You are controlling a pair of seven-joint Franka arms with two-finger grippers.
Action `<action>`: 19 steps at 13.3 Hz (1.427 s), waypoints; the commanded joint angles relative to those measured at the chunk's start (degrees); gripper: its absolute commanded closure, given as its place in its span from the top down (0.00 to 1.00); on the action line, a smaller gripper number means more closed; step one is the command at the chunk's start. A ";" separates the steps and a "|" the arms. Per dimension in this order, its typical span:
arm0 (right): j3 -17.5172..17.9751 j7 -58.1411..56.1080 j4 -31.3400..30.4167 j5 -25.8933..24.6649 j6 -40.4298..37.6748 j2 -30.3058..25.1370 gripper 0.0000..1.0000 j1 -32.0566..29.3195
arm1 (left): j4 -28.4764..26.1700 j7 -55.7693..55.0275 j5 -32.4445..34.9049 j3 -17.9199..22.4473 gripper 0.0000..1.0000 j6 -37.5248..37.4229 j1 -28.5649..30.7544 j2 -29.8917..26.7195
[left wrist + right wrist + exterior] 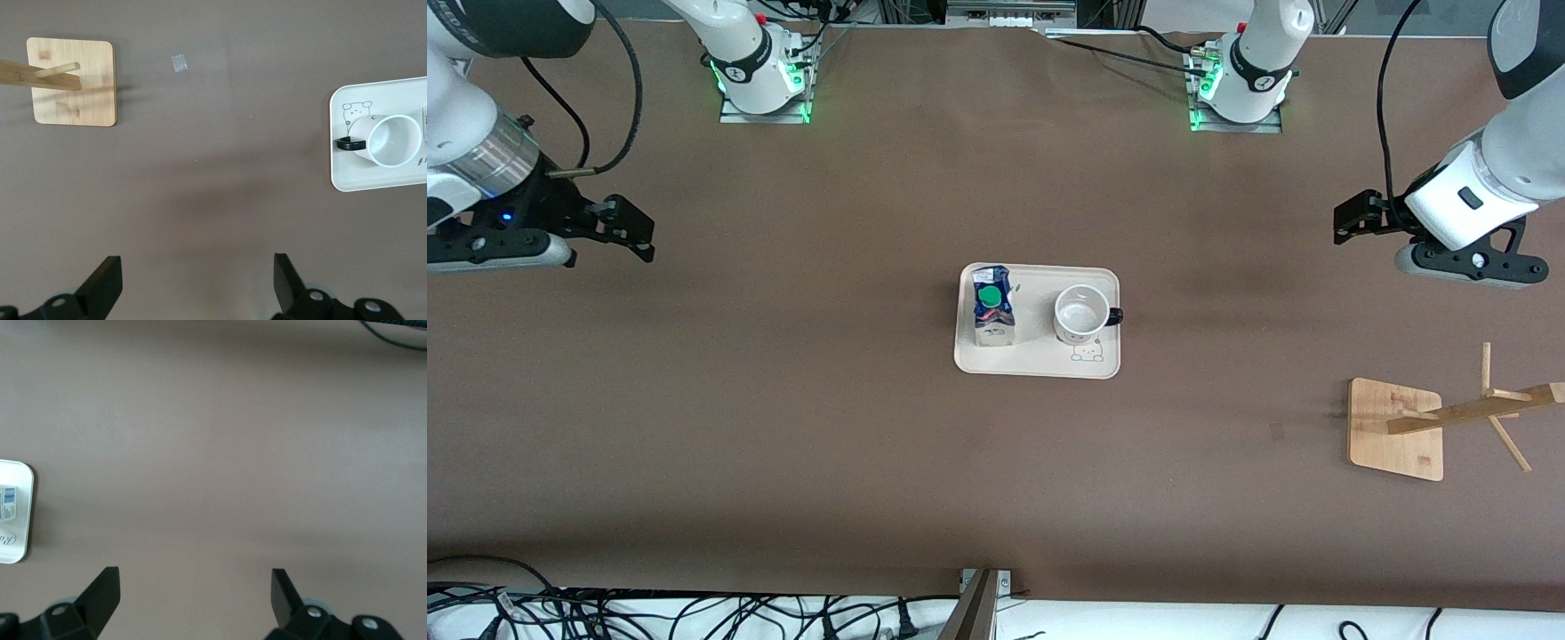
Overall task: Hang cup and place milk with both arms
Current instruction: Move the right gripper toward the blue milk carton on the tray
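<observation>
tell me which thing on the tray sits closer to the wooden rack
The cup, the white mug with a black handle; the milk stands at the tray's right-arm end, away from the rack.

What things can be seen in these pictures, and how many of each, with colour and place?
tray: one, cream, middle of the table
milk: one, blue and white with green cap, upright on the tray, toward the right arm's end
cup: one, white with black handle, upright on the tray beside the milk
wooden rack: one, light wood, toward the left arm's end, nearer the front camera than the tray
table: one, brown
left gripper: one, black, open, over bare table
right gripper: one, black, open, over bare table
</observation>
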 commanded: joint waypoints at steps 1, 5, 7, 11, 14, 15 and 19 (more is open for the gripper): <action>-0.13 -0.50 1.71 -1.39 -0.93 5.34 1.00 2.10 | 2.15 0.24 -0.94 0.05 1.00 -1.51 0.12 0.92; -0.04 0.28 1.71 -0.61 -1.11 8.53 1.00 2.89 | 2.06 0.24 -0.94 0.05 1.00 -1.51 0.20 0.92; -0.04 4.83 1.79 4.37 -0.85 8.88 1.00 5.95 | 2.15 0.24 -0.94 0.05 1.00 -1.51 0.20 0.92; -0.04 16.59 7.83 7.13 1.00 14.57 1.00 16.67 | 2.15 0.24 -0.94 0.05 1.00 -1.51 0.20 0.92; -0.04 26.01 16.89 7.04 1.18 22.04 1.00 23.10 | 2.06 0.24 -0.94 0.05 1.00 -1.51 0.20 0.92; -0.04 28.91 18.91 7.13 2.39 24.32 1.00 25.20 | 2.06 0.24 -0.94 0.05 1.00 -1.51 0.20 0.92; -0.04 34.55 19.02 7.04 8.72 28.47 1.00 30.05 | 2.06 0.24 -0.94 0.05 1.00 -1.51 0.20 0.92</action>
